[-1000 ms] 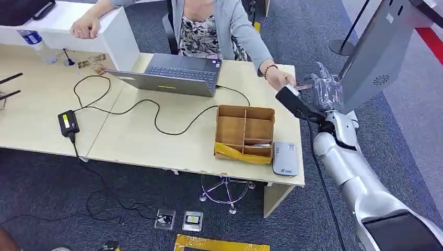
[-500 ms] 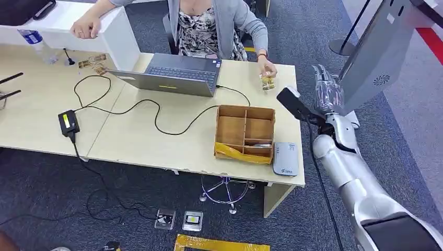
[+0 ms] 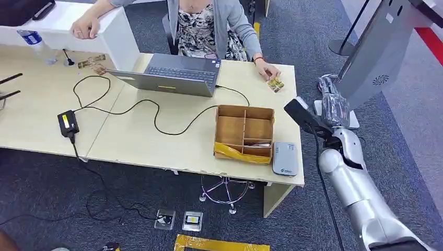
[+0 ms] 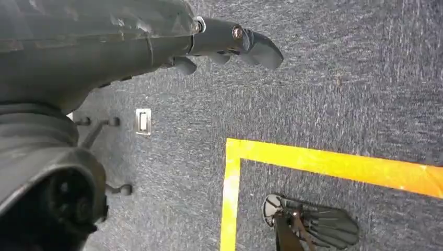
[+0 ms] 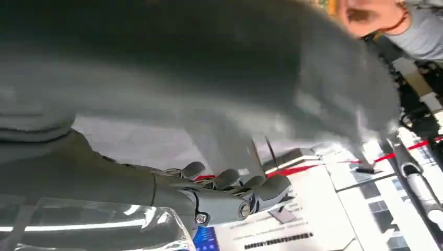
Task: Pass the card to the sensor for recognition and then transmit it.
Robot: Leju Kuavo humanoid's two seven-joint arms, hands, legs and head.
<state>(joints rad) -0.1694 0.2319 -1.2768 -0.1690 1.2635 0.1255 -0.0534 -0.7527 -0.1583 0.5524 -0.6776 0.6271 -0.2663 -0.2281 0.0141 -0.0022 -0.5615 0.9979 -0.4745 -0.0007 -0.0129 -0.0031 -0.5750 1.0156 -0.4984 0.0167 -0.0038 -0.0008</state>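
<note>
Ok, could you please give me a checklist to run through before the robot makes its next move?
1. Card lies on the desk at the person's hand: ok.
2. Right hand holds no card: ok.
3. Right hand clear of the kiosk panel: cannot tell.
4. Left hand hangs over the floor, holding nothing: ok.
5. Grey device by the box registered the card: cannot tell.

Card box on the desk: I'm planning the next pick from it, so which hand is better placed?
Right, probably. The right hand is raised beside the desk's end, near the card box and the sensor. The left hand hangs over the carpet floor.
</note>
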